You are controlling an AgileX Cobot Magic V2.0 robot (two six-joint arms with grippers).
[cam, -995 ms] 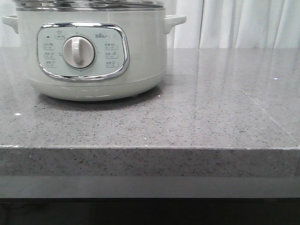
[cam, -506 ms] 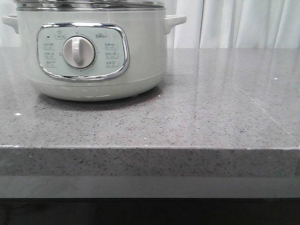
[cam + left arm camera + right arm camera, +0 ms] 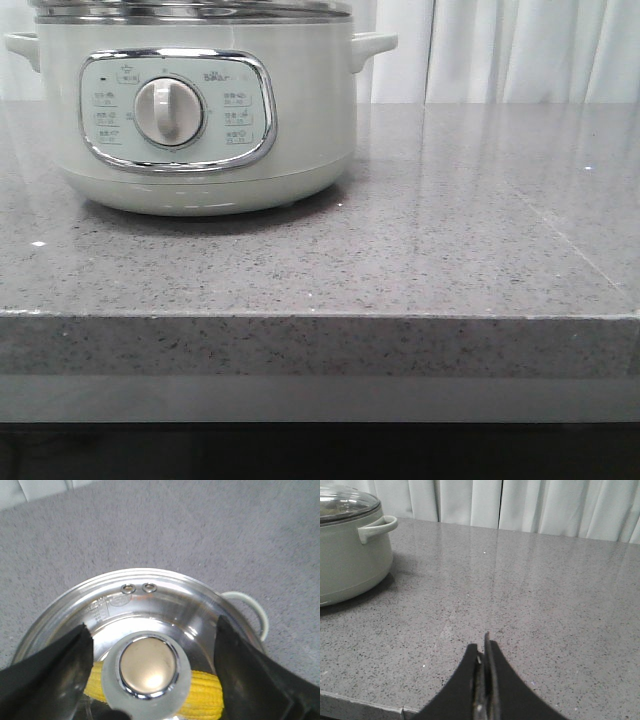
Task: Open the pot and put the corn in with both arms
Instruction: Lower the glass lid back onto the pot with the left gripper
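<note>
Yellow corn [image 3: 202, 700] already lies inside the pot [image 3: 200, 110], under its glass lid [image 3: 145, 615], straight below my left tool [image 3: 150, 667].

My left tool hangs over the lid with its two dark fingers [image 3: 47, 672] spread wide on either side of the lid's knob [image 3: 147, 672]; the knob sits between them and I cannot tell whether either finger touches it. The corn shows through the glass just beneath the knob, lying across the bowl. My right tool [image 3: 484, 680] is pressed together, empty, low over the grey speckled worktop [image 3: 450, 240] and well apart from the pot, near the front edge. The pot stands at the left of the worktop, back from that edge, with bare stone to its right up to the white curtain [image 3: 520, 50].
</note>
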